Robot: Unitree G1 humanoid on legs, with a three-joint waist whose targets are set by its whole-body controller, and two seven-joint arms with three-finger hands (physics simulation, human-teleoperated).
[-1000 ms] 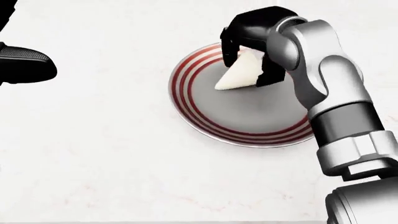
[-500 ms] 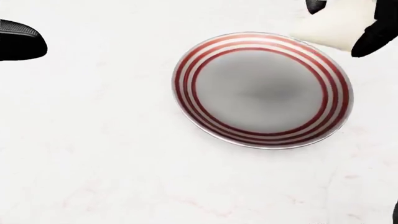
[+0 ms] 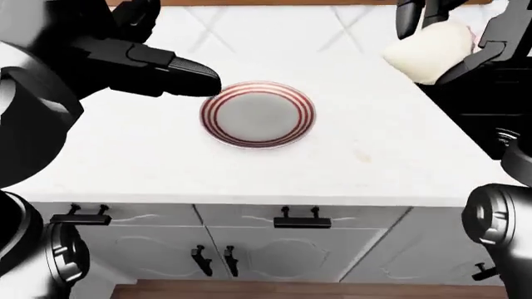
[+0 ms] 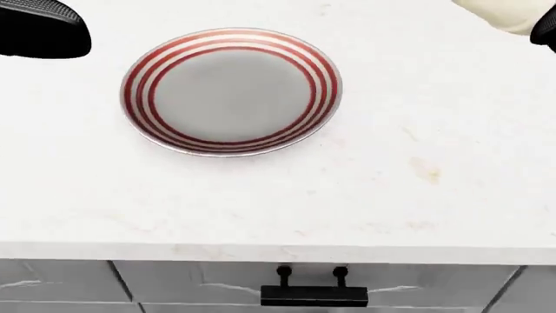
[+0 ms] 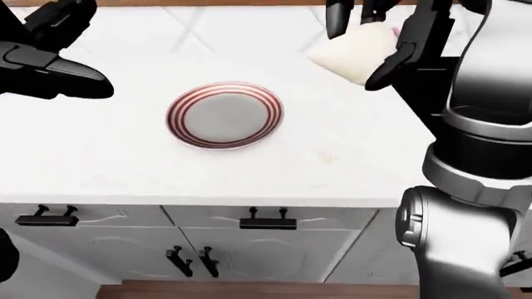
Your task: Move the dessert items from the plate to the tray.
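Gripping the cream dessert wedge (image 5: 359, 52), your right hand (image 5: 384, 37) has its black fingers (image 5: 387, 66) closed round it, up in the air past the right-eye view's upper right of the striped plate (image 5: 224, 115). The plate sits bare on the white counter (image 4: 365, 182). Your left hand (image 3: 158, 65) hangs above the counter just beside the plate, touching nothing; I cannot tell how far open it is.

The head view looks steeply down from close above the white counter (image 4: 409, 130), filling under half of its width with the red-striped plate (image 4: 231, 91) and catching only a strip of cabinet front with the handle (image 4: 313, 287) at its bottom edge. The two eye views sit higher and farther off, tilted less, taking in the whole counter, the cabinet doors (image 3: 274, 249) below and the robot's arms. All three share the plate and counter edge; the right-eye view shows the plate farther left.
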